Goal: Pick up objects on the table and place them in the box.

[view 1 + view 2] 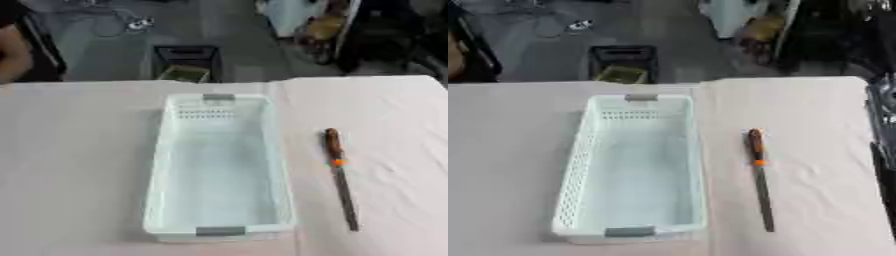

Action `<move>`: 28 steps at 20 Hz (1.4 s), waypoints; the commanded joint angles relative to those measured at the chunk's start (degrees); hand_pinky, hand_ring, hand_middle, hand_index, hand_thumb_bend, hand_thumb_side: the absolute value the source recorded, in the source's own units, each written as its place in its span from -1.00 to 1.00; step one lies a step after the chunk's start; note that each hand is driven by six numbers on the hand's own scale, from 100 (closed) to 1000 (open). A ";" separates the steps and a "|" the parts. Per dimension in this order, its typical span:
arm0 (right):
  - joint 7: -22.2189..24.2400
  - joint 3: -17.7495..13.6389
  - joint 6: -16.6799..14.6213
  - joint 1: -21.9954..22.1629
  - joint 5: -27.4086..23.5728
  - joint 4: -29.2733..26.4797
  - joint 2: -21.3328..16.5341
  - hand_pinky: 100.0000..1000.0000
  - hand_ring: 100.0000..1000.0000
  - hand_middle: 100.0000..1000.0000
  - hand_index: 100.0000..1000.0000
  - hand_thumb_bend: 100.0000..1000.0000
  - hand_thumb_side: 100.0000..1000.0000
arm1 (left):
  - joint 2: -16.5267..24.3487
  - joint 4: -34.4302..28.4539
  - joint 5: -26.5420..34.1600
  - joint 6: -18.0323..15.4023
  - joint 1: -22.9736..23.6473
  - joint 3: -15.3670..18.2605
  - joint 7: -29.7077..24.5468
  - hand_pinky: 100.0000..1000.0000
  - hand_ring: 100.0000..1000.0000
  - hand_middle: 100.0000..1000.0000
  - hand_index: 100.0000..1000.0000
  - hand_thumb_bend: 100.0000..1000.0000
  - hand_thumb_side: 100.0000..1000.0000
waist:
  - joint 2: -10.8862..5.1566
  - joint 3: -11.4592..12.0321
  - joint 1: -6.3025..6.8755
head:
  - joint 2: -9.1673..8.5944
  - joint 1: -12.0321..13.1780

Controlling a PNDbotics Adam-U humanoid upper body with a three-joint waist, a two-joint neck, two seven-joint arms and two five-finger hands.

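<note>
Box (219,170), a pale perforated plastic one, stands lengthwise mid-bench (79,165) in the left eye view, nothing showing inside. Well apart toward the bench's right edge lies a long file (340,177), black-and-orange handle pointing to the far edge. Right eye view shows the same layout. No robot hand appears in either view, so its fingers can't be judged.

Dark, silvery shape (883,130) cut off by right edge, unidentifiable.

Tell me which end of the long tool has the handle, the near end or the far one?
The far end: the file has its black-and-orange handle pointing away from the robot, the dark blade toward it, right of the white basket.
</note>
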 commanded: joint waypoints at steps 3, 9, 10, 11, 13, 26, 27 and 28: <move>0.12 -0.44 -0.04 -0.13 -0.32 -0.48 -0.85 -0.02 0.13 0.16 0.15 -1.00 0.51 | 0.55 -0.69 -0.42 0.34 -0.67 -0.01 -0.43 0.18 0.29 0.30 0.53 -0.59 1.00 | -0.36 0.01 0.00 | -0.40 -0.87; 0.39 -0.24 -0.09 0.08 -0.47 0.15 -1.07 -0.02 0.12 0.15 0.16 -1.00 0.51 | 0.33 -0.69 -0.63 0.77 -0.47 -0.13 -0.80 0.18 0.29 0.29 0.55 -0.60 1.00 | -0.28 0.04 0.03 | -0.12 -0.76; 0.48 -0.19 -0.10 0.09 -0.47 0.24 -1.12 -0.02 0.12 0.15 0.16 -1.00 0.51 | 0.30 -0.69 -0.69 0.84 -0.45 -0.16 -0.88 0.19 0.29 0.29 0.55 -0.60 1.00 | -0.26 0.04 0.03 | -0.11 -0.77; 0.59 -0.14 -0.10 0.09 -0.47 0.35 -1.19 -0.02 0.12 0.15 0.16 -1.00 0.51 | 0.28 -0.69 -0.76 0.91 -0.44 -0.20 -0.97 0.18 0.29 0.29 0.56 -0.60 1.00 | -0.24 0.05 0.03 | -0.10 -0.77; 0.87 0.03 -0.09 0.06 -0.45 0.63 -1.37 -0.02 0.12 0.15 0.17 -1.00 0.51 | 0.22 -0.69 -0.87 1.06 -0.40 -0.26 -1.13 0.18 0.29 0.29 0.56 -0.60 1.00 | -0.23 0.08 0.01 | -0.09 -0.76; 9.43 6.75 -0.78 -1.37 1.01 11.26 -6.40 -0.02 0.12 0.16 0.26 -1.00 0.40 | -0.20 -0.69 -1.09 1.91 -0.06 -1.11 -2.25 0.19 0.28 0.28 0.56 -0.61 1.00 | -0.14 0.49 -0.19 | -0.55 -1.16; 10.23 7.24 -1.17 -1.57 1.52 12.47 -6.62 -0.02 0.12 0.16 0.26 -1.00 0.40 | -0.23 -0.69 -1.10 1.93 -0.07 -1.15 -2.31 0.19 0.28 0.28 0.56 -0.61 1.00 | -0.15 0.50 -0.19 | -0.56 -1.17; 11.19 7.94 -1.54 -1.64 2.18 13.71 -6.91 -0.01 0.14 0.17 0.29 -1.00 0.36 | -0.26 -0.69 -1.10 1.96 -0.08 -1.21 -2.39 0.19 0.28 0.28 0.56 -0.61 1.00 | -0.13 0.52 -0.19 | -0.62 -1.20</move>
